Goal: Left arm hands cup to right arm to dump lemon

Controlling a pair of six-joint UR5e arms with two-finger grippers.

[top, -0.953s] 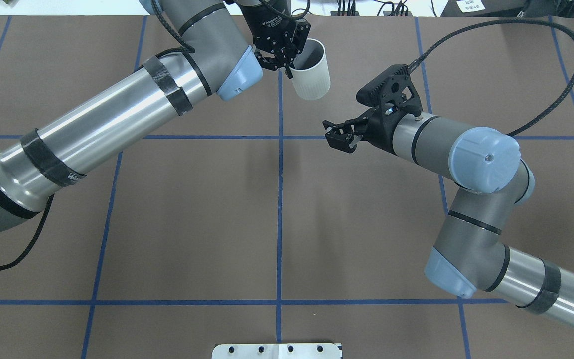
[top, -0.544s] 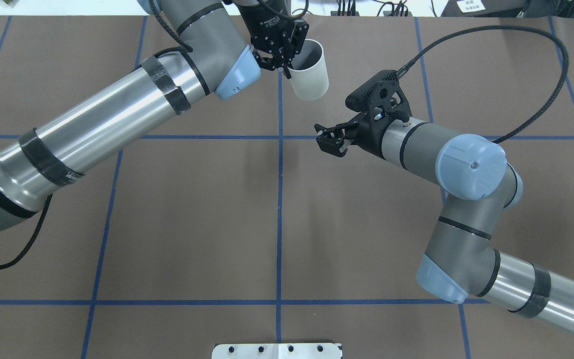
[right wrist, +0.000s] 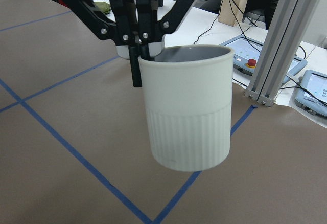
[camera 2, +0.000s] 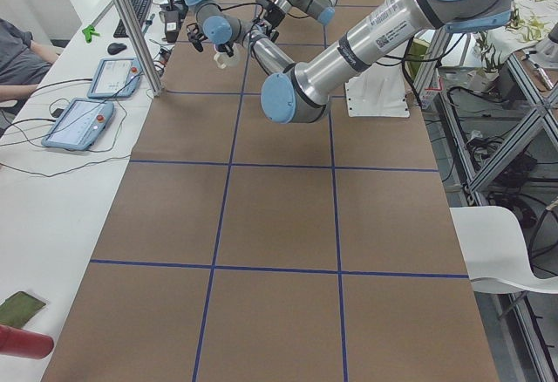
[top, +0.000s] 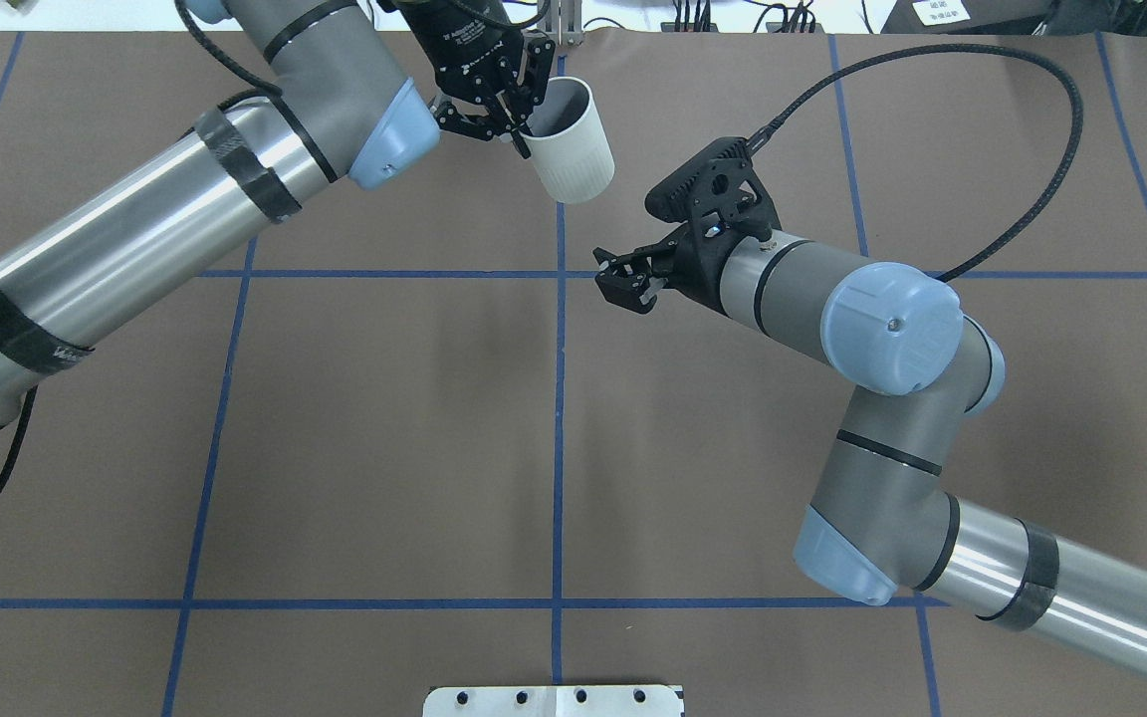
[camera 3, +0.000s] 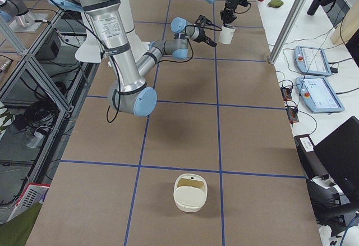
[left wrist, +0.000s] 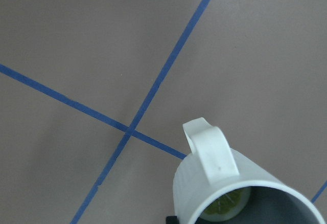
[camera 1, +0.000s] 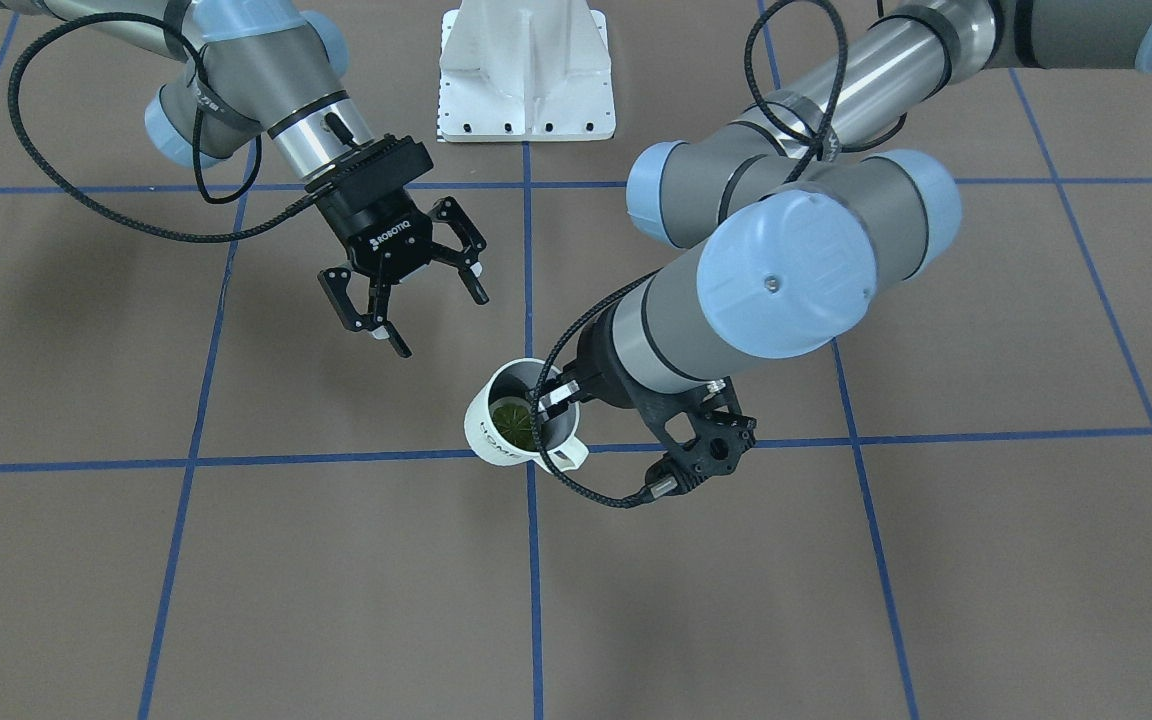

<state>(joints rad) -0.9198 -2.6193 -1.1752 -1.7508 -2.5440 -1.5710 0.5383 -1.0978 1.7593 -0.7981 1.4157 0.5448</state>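
The cream-white cup [top: 573,159] hangs above the table at the far centre, tilted a little. My left gripper [top: 522,131] is shut on its rim, one finger inside. The front view shows the cup [camera 1: 491,432] with "HOME" lettering, and the yellow-green lemon [camera 1: 511,422] lies inside it. The left wrist view shows the handle [left wrist: 210,152] and the lemon [left wrist: 228,203]. My right gripper [top: 615,284] is open and empty, a short way from the cup and facing it. Its wrist view has the cup [right wrist: 186,116] in the middle.
A white robot base plate [top: 554,700] sits at the near edge. Blue tape lines [top: 559,418] grid the brown table. A cream container [camera 3: 190,191] stands at the table's right end. Tablets [camera 3: 314,60] and a metal post [camera 3: 291,16] stand beyond the far edge.
My left arm has carried the cup to the left. My right gripper has moved left after it, staying open.
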